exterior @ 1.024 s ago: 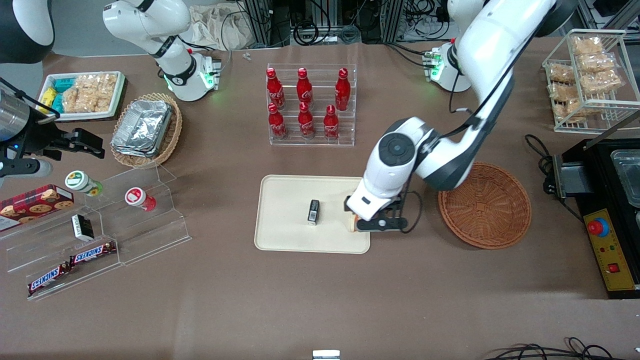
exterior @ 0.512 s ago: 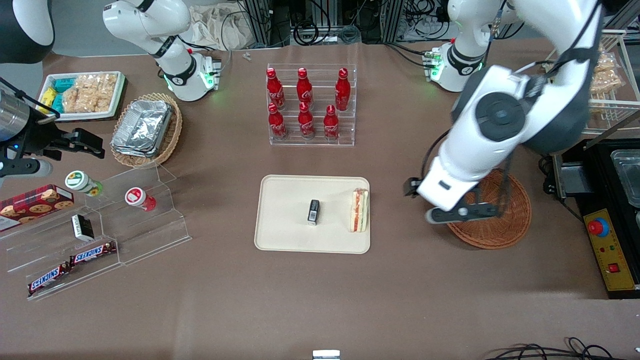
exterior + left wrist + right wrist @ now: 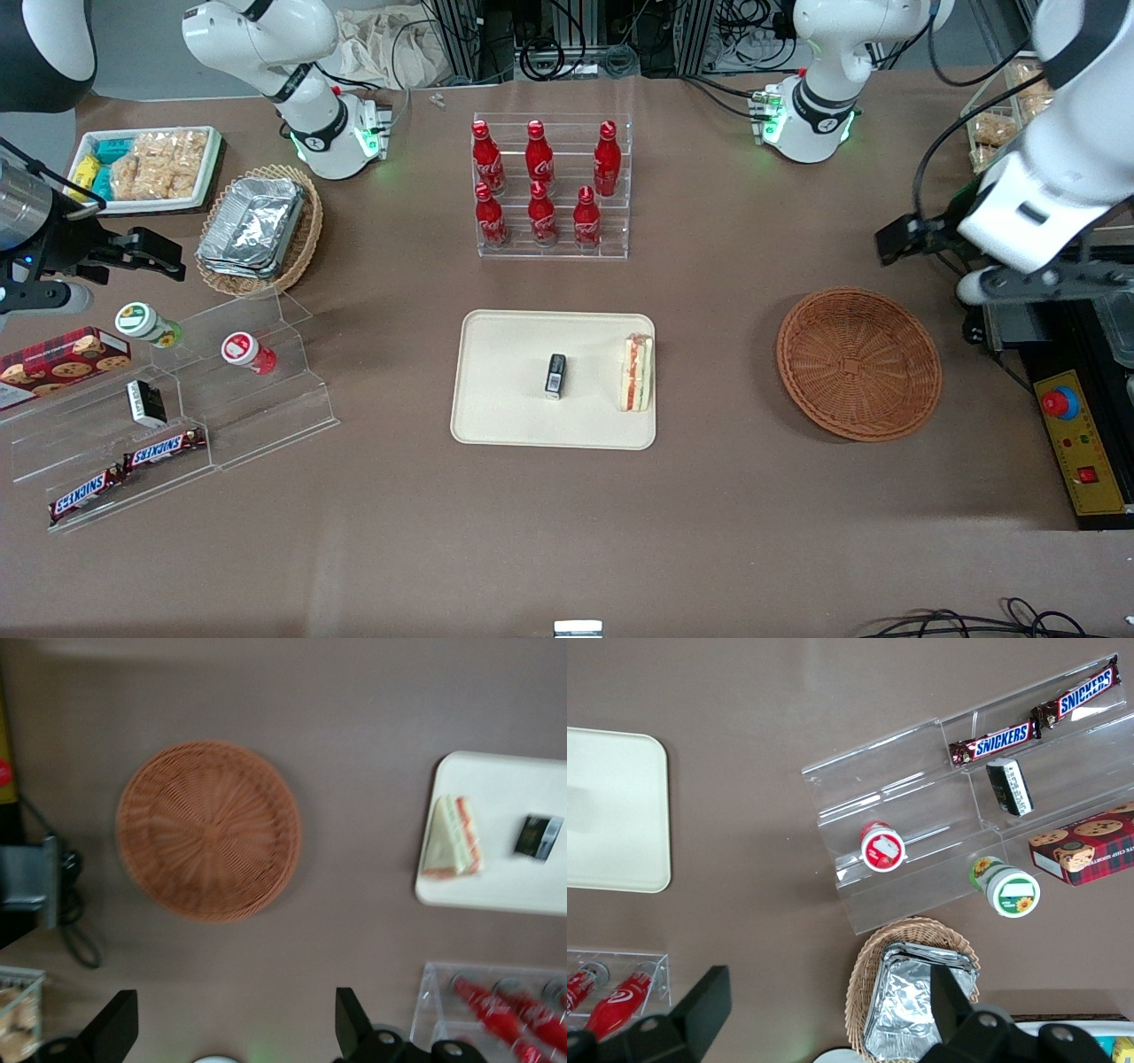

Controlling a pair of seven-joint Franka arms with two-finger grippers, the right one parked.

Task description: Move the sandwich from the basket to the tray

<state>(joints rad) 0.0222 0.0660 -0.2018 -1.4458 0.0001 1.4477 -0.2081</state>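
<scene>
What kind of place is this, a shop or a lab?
Probably a robotics lab staged like a snack shop: a rack of red cola bottles, Snickers bars on clear steps, and cables and frames at the table's edge. The tool hangs open off to the side of the basket.

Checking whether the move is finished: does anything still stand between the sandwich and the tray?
Nothing does. The sandwich already lies on the tray, beside a small black item. The basket holds nothing, and the open gripper hangs above the table near it.
</scene>
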